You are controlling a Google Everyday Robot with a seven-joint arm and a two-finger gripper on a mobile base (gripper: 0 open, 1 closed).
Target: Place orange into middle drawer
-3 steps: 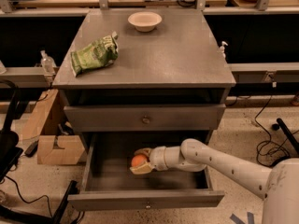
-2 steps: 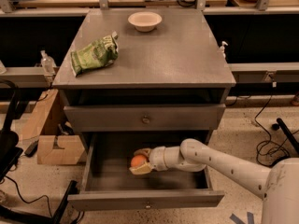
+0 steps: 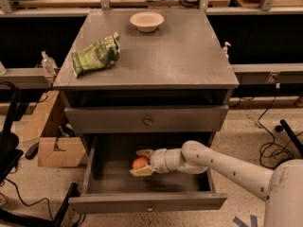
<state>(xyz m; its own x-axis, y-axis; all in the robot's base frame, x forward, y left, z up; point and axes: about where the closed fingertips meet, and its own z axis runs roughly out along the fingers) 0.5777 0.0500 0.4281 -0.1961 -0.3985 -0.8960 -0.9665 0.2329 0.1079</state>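
Observation:
The orange point(image 3: 140, 162) is a small round fruit inside the pulled-out middle drawer point(image 3: 147, 203), left of the tray's centre. My gripper point(image 3: 138, 163) reaches into the drawer from the right on the white arm. Its two tan fingers point(image 3: 143, 152) sit above and below the orange and are open. The orange is low in the tray; I cannot tell whether it touches the drawer floor. The drawer's small round knob point(image 3: 149, 207) shows on its front panel.
Above the open drawer is a closed grey front panel with a knob point(image 3: 147, 122). On the cabinet top lie a green snack bag point(image 3: 96, 56) and a white bowl point(image 3: 147, 21). A cardboard box point(image 3: 54, 150) stands on the floor at the left, and cables lie at the right.

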